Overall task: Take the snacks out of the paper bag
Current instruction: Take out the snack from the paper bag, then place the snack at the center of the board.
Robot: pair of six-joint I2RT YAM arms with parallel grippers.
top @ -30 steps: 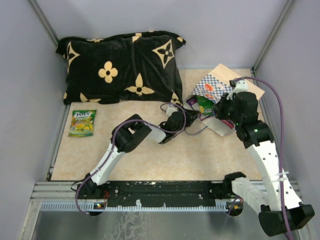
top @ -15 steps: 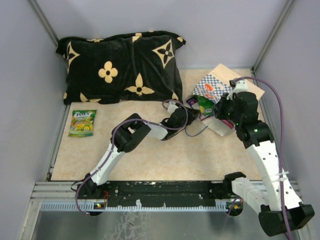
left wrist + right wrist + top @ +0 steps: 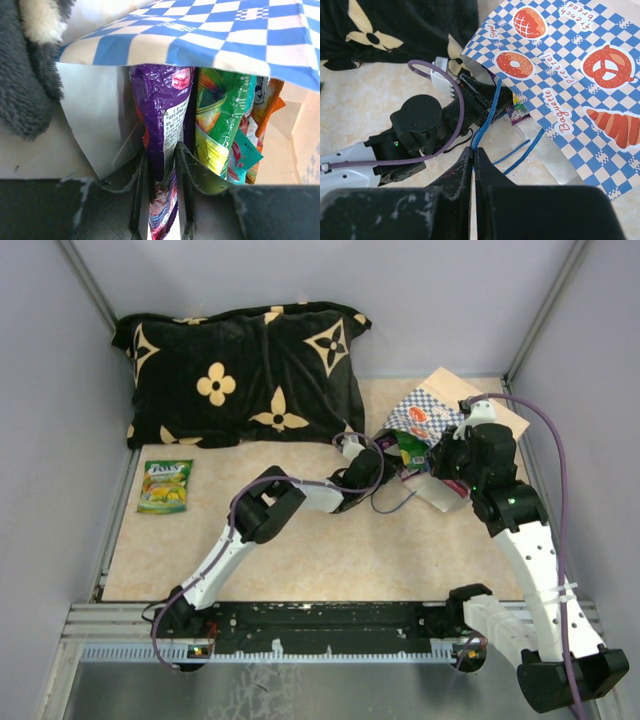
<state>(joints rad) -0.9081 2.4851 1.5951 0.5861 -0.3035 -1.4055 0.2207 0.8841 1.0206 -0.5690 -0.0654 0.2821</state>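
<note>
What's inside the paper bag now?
A purple packet between the left jaws, then a green packet, teal packet and orange packet. The paper bag's wall covers their far ends and anything deeper.

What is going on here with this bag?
The right pincer is shut on the blue cord handle of the paper bag, which lies on its side. The left pincer is at the bag's mouth, one finger on each side of a purple packet. One green packet lies out on the table.
</note>
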